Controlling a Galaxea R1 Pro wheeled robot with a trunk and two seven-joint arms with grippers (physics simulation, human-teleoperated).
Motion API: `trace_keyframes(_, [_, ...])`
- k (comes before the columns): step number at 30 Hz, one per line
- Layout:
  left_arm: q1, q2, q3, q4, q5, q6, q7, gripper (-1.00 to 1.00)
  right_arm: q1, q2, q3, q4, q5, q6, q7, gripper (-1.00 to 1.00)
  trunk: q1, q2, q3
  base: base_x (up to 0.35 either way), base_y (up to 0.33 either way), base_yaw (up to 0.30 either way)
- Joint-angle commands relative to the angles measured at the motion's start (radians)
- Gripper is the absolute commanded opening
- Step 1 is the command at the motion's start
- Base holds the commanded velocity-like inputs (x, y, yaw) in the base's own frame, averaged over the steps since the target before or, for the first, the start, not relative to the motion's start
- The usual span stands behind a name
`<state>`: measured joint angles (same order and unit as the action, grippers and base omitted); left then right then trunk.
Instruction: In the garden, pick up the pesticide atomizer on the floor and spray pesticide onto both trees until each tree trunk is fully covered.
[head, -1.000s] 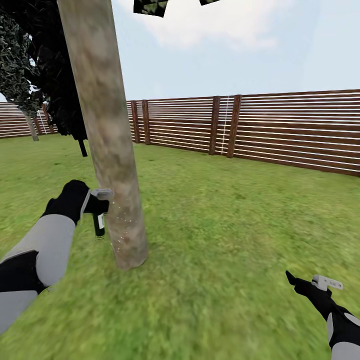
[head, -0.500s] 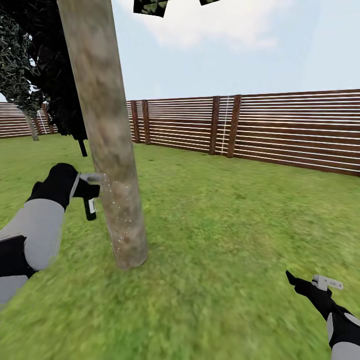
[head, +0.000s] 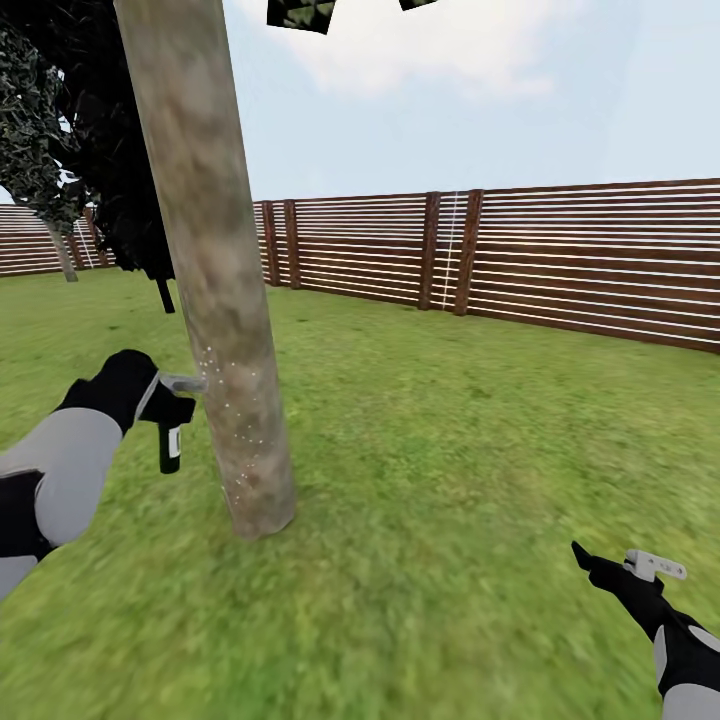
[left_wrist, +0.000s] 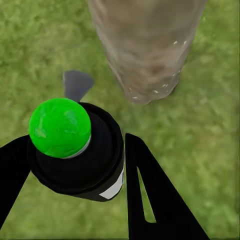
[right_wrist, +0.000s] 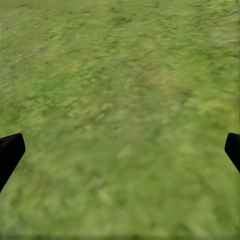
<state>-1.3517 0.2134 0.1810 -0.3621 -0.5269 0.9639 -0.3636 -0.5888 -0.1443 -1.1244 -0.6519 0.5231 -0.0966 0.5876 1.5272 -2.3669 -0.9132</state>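
A thick pale grey-brown tree trunk (head: 215, 300) rises from the lawn just ahead on the left, and it also fills the far part of the left wrist view (left_wrist: 145, 45). Fine whitish pesticide speckles (head: 238, 410) dot its lower part. My left gripper (head: 160, 398) is shut on the pesticide atomizer (head: 169, 447), a small dark sprayer hanging below the hand, the gripper's grey bracket almost touching the bark. In the left wrist view the atomizer (left_wrist: 75, 150) shows a green cap between the two black fingers (left_wrist: 150, 190). My right gripper (head: 610, 565) hangs open low on the right, over bare grass (right_wrist: 120, 125).
A brown slatted fence (head: 520, 250) rings the lawn behind. A dark-leaved tree with a thin trunk (head: 164, 294) stands behind the near trunk, and a small pale trunk (head: 64, 255) shows far left by the fence. Open grass stretches to the right.
My left gripper has carried the atomizer leftwards, first up and then slightly down, staying close to the trunk. The speckles now reach higher on the bark. The right arm has not moved.
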Motion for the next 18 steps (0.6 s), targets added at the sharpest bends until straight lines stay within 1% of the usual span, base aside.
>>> trace_keyframes(1, [0.001,0.000,0.000,0.016,0.000,-0.011,0.000,-1.00,0.000,0.000,0.000,0.000,0.000,0.000,0.000,1.00,0.000,0.000,0.000,0.000,0.000,0.000])
trace_keyframes(3, [0.002,0.000,0.000,0.107,-0.001,-0.066,0.000,-1.00,0.000,0.000,0.000,0.000,0.000,0.000,0.001,1.00,0.000,0.000,0.000,0.000,0.000,0.000])
trace_keyframes(7, [0.003,0.000,0.001,0.199,0.000,-0.132,0.005,-1.00,0.000,-0.002,0.001,0.000,0.000,-0.001,0.007,1.00,0.000,0.000,0.000,0.000,0.000,0.000])
trace_keyframes(9, [0.012,0.001,0.001,0.208,-0.001,-0.141,0.007,-1.00,0.000,-0.002,0.001,-0.001,0.000,-0.001,0.008,1.00,0.000,0.000,0.000,0.000,0.000,0.000])
trace_keyframes(11, [0.038,0.002,0.001,0.212,0.000,-0.153,0.008,-1.00,0.000,-0.003,0.001,-0.002,0.000,-0.001,0.010,1.00,0.000,0.000,0.000,0.000,0.000,0.000])
trace_keyframes(14, [0.114,0.003,0.003,0.212,0.002,-0.201,0.010,-1.00,0.000,-0.002,0.004,-0.004,0.002,0.000,0.011,1.00,0.000,0.000,0.000,0.000,0.000,0.000])
trace_keyframes(16, [0.131,0.004,0.005,0.212,0.003,-0.211,0.016,-1.00,0.000,-0.003,0.004,-0.005,0.004,0.000,0.011,1.00,0.000,0.000,0.000,0.000,0.000,0.000])
trace_keyframes(18, [0.149,0.004,0.007,0.212,0.011,-0.214,0.075,-1.00,0.000,-0.008,0.004,-0.006,0.004,0.001,0.021,1.00,0.000,0.000,0.000,0.000,0.000,0.000])
